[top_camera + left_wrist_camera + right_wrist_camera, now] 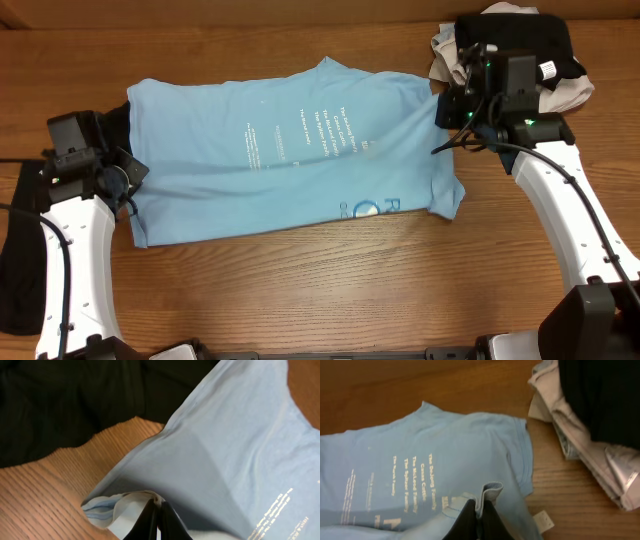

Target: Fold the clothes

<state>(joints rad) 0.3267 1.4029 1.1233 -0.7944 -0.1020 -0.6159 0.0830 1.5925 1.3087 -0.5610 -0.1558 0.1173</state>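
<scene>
A light blue T-shirt [300, 170] with white print lies spread across the middle of the wooden table, partly folded lengthwise. My left gripper [128, 178] is at its left edge. In the left wrist view the jaws [158, 507] are shut on the shirt's hem, with the blue cloth [240, 450] stretching away to the right. My right gripper [452, 118] is at the shirt's right edge. In the right wrist view the jaws [481, 510] are shut on a raised fold of the shirt [420, 460] near a sleeve.
A pile of black and beige clothes [520, 50] sits at the back right, close to my right gripper, and shows in the right wrist view [590, 420]. A black garment [20, 250] lies at the far left, also in the left wrist view [75, 400].
</scene>
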